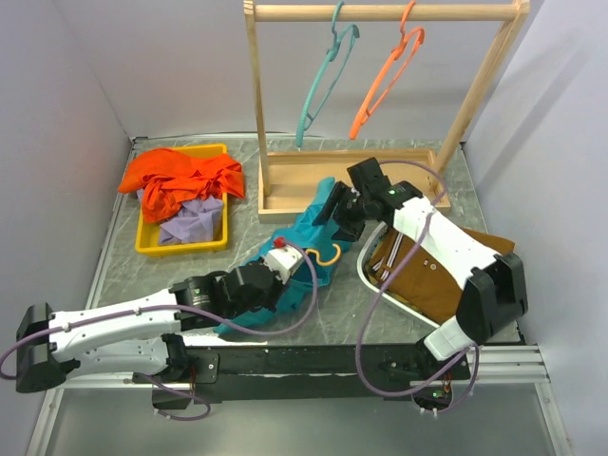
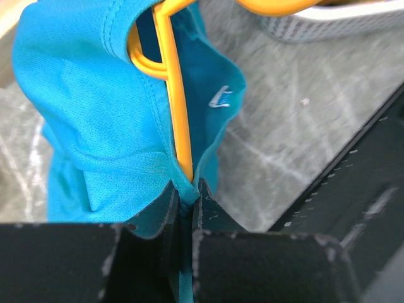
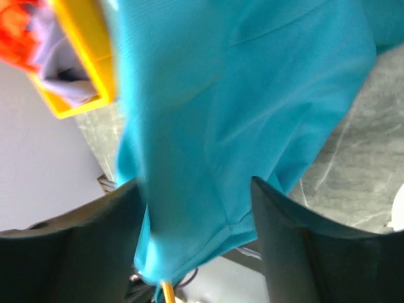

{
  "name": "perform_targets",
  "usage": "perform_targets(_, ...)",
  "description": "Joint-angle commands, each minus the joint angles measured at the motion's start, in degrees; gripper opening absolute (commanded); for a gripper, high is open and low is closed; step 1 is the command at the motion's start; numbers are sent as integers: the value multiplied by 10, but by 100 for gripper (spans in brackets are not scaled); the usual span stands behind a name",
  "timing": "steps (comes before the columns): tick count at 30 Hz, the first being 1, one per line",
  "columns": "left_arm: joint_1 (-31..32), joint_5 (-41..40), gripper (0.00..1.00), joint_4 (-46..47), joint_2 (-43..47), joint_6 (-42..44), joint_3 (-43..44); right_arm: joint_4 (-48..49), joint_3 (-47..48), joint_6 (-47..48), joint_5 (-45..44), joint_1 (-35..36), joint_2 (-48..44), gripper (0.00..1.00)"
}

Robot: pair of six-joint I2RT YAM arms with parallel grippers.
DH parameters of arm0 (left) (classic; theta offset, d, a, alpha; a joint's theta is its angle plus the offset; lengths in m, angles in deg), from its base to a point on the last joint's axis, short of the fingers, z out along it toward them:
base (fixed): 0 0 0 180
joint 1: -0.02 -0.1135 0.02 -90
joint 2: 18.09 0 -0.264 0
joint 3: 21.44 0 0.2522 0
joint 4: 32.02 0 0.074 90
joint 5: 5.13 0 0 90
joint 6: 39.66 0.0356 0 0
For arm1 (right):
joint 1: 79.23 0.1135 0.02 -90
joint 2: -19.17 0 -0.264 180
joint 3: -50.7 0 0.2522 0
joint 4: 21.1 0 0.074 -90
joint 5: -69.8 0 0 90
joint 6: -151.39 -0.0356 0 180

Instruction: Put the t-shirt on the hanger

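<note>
The teal t-shirt (image 1: 306, 231) lies bunched at the table's middle. The thin yellow hanger (image 1: 330, 255) is partly inside it, with only its hook end showing in the top view. My left gripper (image 1: 285, 259) is shut on a fold of the t-shirt (image 2: 82, 113). The hanger's bar (image 2: 169, 82) runs down to the left gripper's tips (image 2: 187, 189). My right gripper (image 1: 333, 211) is open at the shirt's far end. In the right wrist view its gripper (image 3: 196, 202) has the teal cloth (image 3: 221, 113) hanging between the wide-apart jaws. A yellow hanger end (image 3: 166, 294) pokes out below.
A yellow tray (image 1: 144, 242) at the back left holds orange-red (image 1: 180, 176) and lavender (image 1: 193, 220) garments. A wooden rack (image 1: 258, 114) at the back carries a teal hanger (image 1: 323, 81) and an orange hanger (image 1: 385, 81). A white basket (image 1: 372, 285) with a brown garment stands at the right.
</note>
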Motion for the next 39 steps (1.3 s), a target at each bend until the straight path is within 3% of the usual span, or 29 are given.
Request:
perform_targets(1,-25,76,1,38,47,-76,-19,39,22,47,-10,1,-69,77)
perform_targets(8,-44,155,1,39,98,-150,-42,112,-20,62,3,2,-145,86)
perform_targets(18,-83,213,1,22,179,-259,-57,199,-71,112,-36,10,-251,85)
perform_targets(27,-135,241,1,-8,236,-314,-39,195,-79,160,-111,27,-307,85)
perform_targets(36,-288,299,1,-74,185,-290,95,190,-73,174,-136,29,-338,85)
perform_targets(39,-376,405,1,-63,150,-285,125,187,-74,178,-144,29,-344,84)
